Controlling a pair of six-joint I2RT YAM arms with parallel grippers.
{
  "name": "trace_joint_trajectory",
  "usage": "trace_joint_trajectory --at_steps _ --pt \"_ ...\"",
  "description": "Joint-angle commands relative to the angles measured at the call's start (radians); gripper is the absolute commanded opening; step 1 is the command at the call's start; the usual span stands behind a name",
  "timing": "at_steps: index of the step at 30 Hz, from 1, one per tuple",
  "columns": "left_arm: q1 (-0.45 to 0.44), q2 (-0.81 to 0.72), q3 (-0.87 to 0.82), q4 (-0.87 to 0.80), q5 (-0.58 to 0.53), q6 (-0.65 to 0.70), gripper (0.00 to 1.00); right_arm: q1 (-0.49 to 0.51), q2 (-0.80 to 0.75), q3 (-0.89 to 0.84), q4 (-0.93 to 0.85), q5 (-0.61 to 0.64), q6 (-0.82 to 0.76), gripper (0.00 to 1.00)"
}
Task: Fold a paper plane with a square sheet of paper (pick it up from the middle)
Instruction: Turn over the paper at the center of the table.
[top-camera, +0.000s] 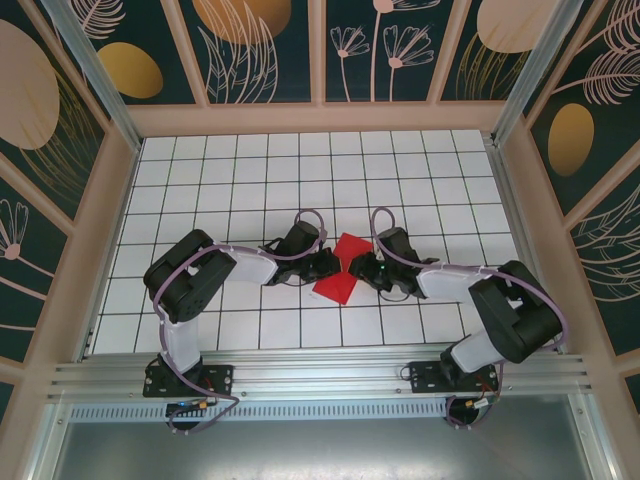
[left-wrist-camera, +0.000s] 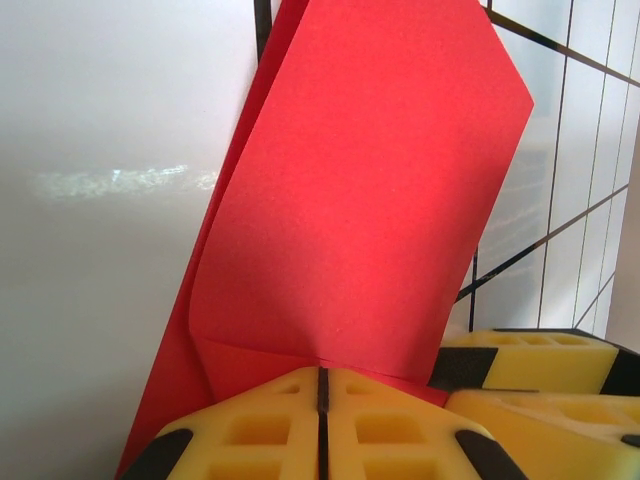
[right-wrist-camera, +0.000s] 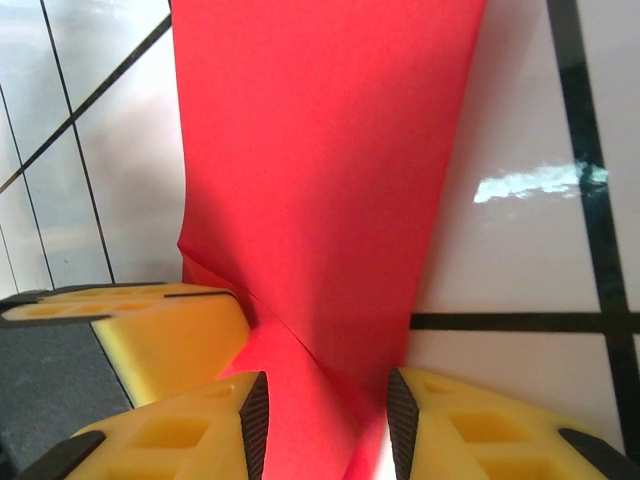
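Midway through a fold, two pincers meet on the red sheet

Right at the centre of the white gridded counter (top-camera: 250, 180), the creased sheet of thin bright red paper (top-camera: 333, 288) sits between the two arms, nipped at its waist so that it looks like a bow-tie from above. The left pincer (left-wrist-camera: 322, 388) is clamped on one edge, its pads together with the paper caught between them. The right pincer (right-wrist-camera: 322, 405) straddles the opposite edge with its jaws apart and paper running through the gap; I wouldn't call that a grip. To my eye this is a fold in the making, no dart yet. Next, I reckon, the right side must close, then carry its flap over and press the crease flat without tearing.
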Motion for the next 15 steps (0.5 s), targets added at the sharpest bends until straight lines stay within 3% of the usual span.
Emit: trace_joint_trajectory --at_steps 1,15 --pt "-0.006 -0.012 0.010 -0.021 -0.020 -0.012 0.10 0.010 -0.025 -0.030 0.032 -0.026 0.017 0.40" --pt "-0.006 -0.019 0.007 -0.017 -0.026 -0.020 0.10 0.011 -0.019 -0.063 0.132 -0.084 0.040 0.38"
